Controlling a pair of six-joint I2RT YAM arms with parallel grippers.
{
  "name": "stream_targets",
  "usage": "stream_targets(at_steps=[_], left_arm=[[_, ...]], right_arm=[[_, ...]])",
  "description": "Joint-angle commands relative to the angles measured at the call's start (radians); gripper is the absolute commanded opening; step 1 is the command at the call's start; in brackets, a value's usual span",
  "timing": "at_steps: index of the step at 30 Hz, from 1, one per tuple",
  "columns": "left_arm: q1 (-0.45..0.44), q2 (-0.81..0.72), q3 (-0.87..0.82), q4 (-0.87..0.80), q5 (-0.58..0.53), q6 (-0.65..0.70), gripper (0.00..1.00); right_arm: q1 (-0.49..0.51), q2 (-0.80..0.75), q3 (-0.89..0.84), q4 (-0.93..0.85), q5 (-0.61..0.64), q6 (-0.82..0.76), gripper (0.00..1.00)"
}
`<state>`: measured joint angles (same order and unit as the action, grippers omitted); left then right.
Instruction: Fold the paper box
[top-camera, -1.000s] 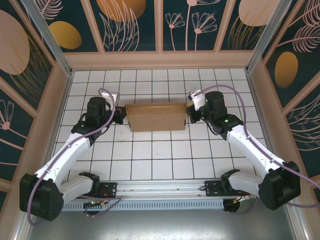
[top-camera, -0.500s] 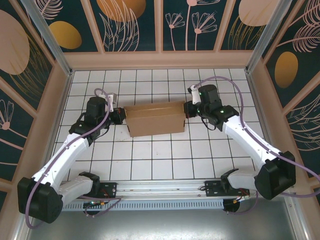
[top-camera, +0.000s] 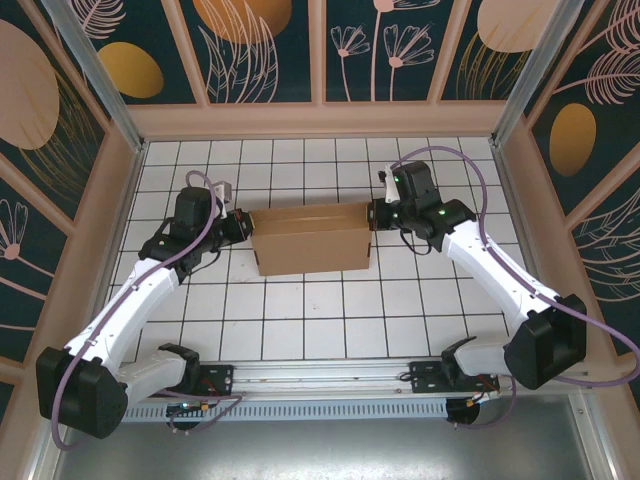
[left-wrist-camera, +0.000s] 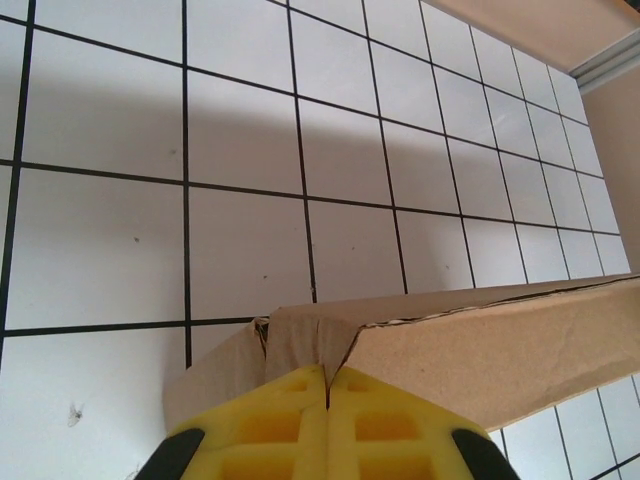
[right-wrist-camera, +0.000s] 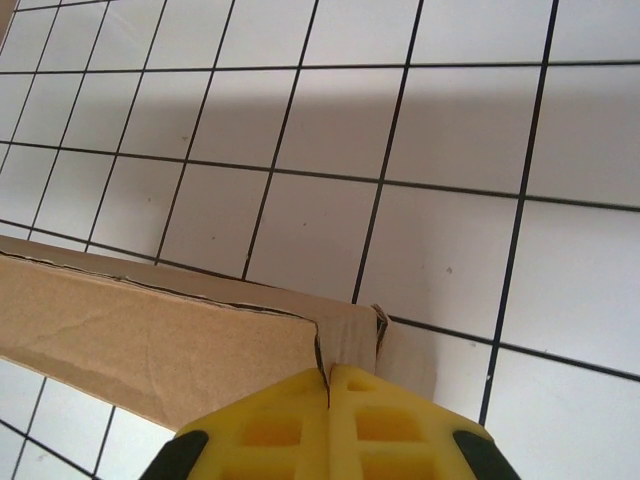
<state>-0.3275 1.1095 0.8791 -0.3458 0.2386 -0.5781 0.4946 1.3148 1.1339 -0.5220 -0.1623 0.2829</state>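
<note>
Paper box looks nearly folded — left hand and right hand, closed on the cardboard, hold its end edges.

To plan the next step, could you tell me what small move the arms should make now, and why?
The left gripper and right gripper, both shut, pinch opposite ends of the box, where the corner folds look loose. I would probably nudge them slightly toward each other to seat those folds.
</note>
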Motion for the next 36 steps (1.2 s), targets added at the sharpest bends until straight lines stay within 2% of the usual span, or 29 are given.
stream_targets(at_steps=[1,10,14,19,26,32,36], left_arm=[[-0.022,0.004,0.054,0.009,0.084,-0.035,0.0],[-0.022,0.013,0.081,-0.025,0.071,-0.023,0.0],[-0.022,0.01,0.063,-0.021,0.067,-0.019,0.0],[-0.021,0.018,0.059,-0.012,0.084,-0.025,0.0],[-0.022,0.004,0.051,-0.03,0.041,0.001,0.0],[-0.021,-0.002,0.066,-0.052,0.015,0.019,0.0],[-0.021,0.002,0.087,-0.081,-0.002,0.047,0.0]], right_arm=[[-0.001,0.005,0.032,0.004,-0.117,0.059,0.0],[-0.075,0.006,0.017,0.018,-0.228,0.13,0.0],[-0.077,-0.002,0.0,0.027,-0.222,0.133,0.0],[-0.062,-0.001,-0.036,0.039,-0.167,0.101,0.0],[-0.016,-0.034,-0.101,0.093,-0.076,0.042,0.0],[0.047,-0.058,-0.127,0.096,0.079,-0.045,0.0],[0.07,-0.072,-0.139,0.098,0.097,-0.065,0.0]])
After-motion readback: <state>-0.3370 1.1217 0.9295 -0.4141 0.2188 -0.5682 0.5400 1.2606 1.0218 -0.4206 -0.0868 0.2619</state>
